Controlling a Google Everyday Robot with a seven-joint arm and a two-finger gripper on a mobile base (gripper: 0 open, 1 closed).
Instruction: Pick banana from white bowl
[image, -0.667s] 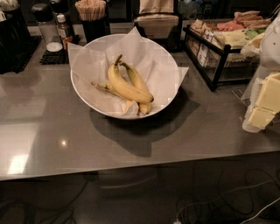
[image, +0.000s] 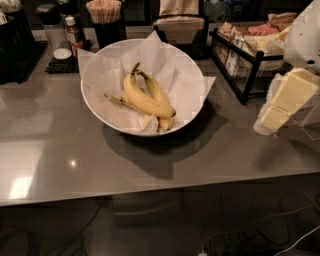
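The white bowl (image: 95, 107) stands on the grey counter, lined with crinkled white paper. Three bananas lie in it. The banana (image: 145, 100) is the thickest one, lying on top across the middle, stem toward the back and brownish tip at the front right. Two slimmer bananas (image: 159, 92) lie under and beside it. My gripper (image: 272, 119), cream-coloured, hangs at the right edge of the view, above the counter and well to the right of the bowl, touching nothing that I can see.
Behind the bowl stand a shaker and bottles (image: 52, 30), a cup of stir sticks (image: 104, 15) and a napkin holder (image: 177, 22). A black wire rack of packets (image: 245, 50) stands at the back right, near the gripper. The counter's front edge (image: 150, 192) runs below the bowl.
My gripper has moved a little left and up, toward the bowl. The bowl and bananas have not moved.
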